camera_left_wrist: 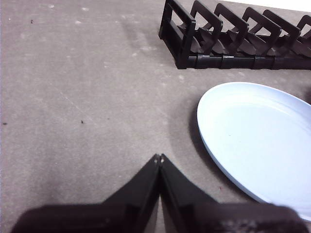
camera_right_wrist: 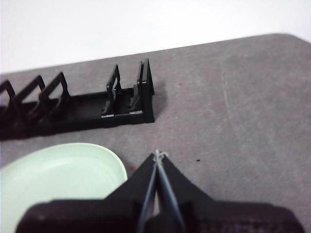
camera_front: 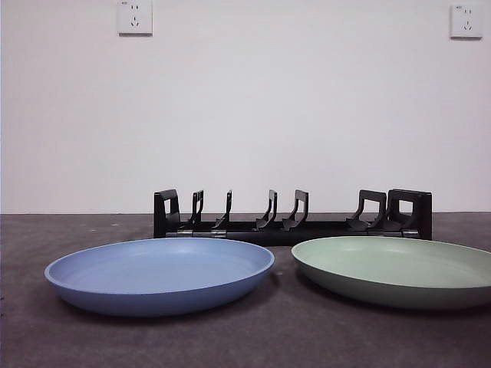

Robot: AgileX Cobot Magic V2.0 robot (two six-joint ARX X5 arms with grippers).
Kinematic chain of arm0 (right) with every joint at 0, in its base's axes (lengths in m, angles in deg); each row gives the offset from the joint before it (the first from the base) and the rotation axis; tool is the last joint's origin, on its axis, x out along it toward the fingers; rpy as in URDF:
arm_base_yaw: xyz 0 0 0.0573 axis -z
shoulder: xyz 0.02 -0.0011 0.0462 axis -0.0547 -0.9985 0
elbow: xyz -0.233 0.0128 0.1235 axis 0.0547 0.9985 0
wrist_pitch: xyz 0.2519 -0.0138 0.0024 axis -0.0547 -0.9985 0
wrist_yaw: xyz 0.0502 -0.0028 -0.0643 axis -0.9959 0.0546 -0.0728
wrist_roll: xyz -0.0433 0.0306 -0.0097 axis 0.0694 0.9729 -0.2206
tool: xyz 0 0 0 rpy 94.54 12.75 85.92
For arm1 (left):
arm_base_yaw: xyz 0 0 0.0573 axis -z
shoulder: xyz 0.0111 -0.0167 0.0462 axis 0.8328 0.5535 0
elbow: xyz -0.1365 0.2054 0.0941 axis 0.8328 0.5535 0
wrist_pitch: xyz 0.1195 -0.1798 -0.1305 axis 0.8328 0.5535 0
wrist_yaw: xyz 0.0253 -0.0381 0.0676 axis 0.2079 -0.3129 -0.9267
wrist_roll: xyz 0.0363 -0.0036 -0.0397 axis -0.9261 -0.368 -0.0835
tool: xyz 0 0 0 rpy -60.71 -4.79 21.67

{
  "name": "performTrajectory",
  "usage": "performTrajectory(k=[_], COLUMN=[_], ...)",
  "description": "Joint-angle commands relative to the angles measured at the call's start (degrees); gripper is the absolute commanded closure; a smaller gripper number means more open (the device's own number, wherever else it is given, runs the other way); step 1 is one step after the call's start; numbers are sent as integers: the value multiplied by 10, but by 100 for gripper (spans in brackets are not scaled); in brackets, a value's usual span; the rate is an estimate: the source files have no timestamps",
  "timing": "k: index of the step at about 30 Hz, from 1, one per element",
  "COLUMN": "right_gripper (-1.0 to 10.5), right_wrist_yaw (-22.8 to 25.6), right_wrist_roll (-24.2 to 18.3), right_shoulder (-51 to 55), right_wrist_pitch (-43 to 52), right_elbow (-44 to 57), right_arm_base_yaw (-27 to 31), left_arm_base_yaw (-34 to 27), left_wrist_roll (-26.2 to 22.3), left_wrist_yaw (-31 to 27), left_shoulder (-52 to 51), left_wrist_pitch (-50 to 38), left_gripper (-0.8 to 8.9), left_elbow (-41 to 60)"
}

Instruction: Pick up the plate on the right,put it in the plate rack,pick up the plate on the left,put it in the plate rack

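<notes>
The right pincer [camera_right_wrist: 159, 154] is seen with both black jaws pressed together tip to tip, nothing held between them, hovering over bare grey bench [camera_right_wrist: 243, 111]. Just beside it, part of the pale green plate [camera_right_wrist: 58, 179] is caught lying flat, cut off by the frame edge. Beyond the plate, one blocky end of the black plate rack [camera_right_wrist: 97, 109] is shown, its hooked prongs upright, apart from the plate. A white wall [camera_right_wrist: 146, 24] is visible behind.
</notes>
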Motion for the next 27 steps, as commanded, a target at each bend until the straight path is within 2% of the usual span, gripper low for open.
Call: performTrajectory(k=[1, 8, 14, 22, 27], right_gripper=[958, 959, 958, 958, 958], right_wrist_yaw=[-2, -15, -50, -148, -168], right_wrist_roll=[70, 85, 80, -18, -75], right_shoulder=[0, -23, -92, -236, -313], right_wrist_pitch=[4, -29, -73, -233, -337], right_elbow=[-9, -90, -198, -376, -480], right_arm_base_yaw=[0, 0, 0, 0, 0], left_arm_base_yaw=[-1, -1, -1, -1, -1], left_wrist_roll=[6, 8, 8, 1, -26], left_wrist_yaw=[3, 4, 37, 126, 177], left_shoulder=[0, 7, 47, 111, 149], left_wrist_pitch=[-4, 19, 63, 117, 190], left_gripper=[820, 821, 821, 821, 821], left_elbow=[-5, -80, -173, -290, -358])
